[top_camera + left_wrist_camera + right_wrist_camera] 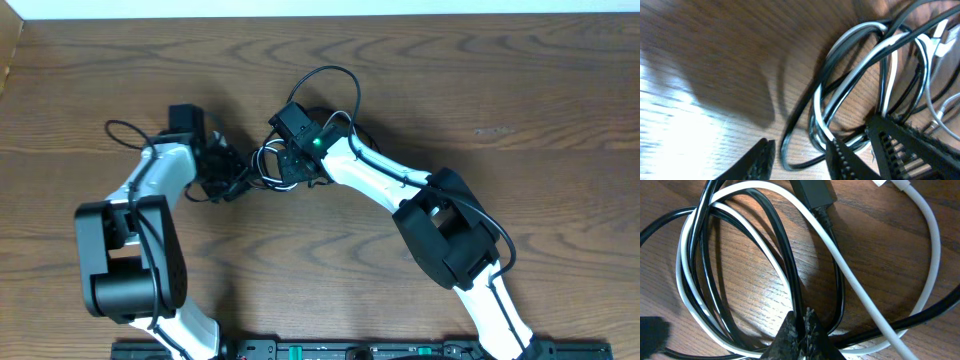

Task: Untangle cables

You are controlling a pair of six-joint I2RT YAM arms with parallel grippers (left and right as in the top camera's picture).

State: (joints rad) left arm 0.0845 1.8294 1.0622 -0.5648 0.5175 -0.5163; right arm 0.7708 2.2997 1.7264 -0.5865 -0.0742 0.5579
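From overhead I see both arms reaching in to the middle of the wooden table [500,120], and the cables [263,163] lie in a small knotted bundle right between the two wrists. The left gripper [222,175] sits just on the left of that bundle and the right gripper [287,165] just on its right, so the two are close together. On the right wrist feed, the black cable [788,260] and the white cable [850,277] loop over and through each other several times flat on the wood, with a black plug [814,191] at the top edge. The right gripper [802,327] has its ribbed tips pressed together at the bottom of that view, and a strand of the black cable runs straight down into them, so I read it as pinching the black cable; the white cable passes just beside the tips, and I cannot tell whether it is caught as well. On the left wrist feed, the left gripper [800,162] has its fingers [760,162] spread apart low over the table. The near end of a black loop lies in the gap between them, not clamped. The same coils of black and white fill the right half of that view.
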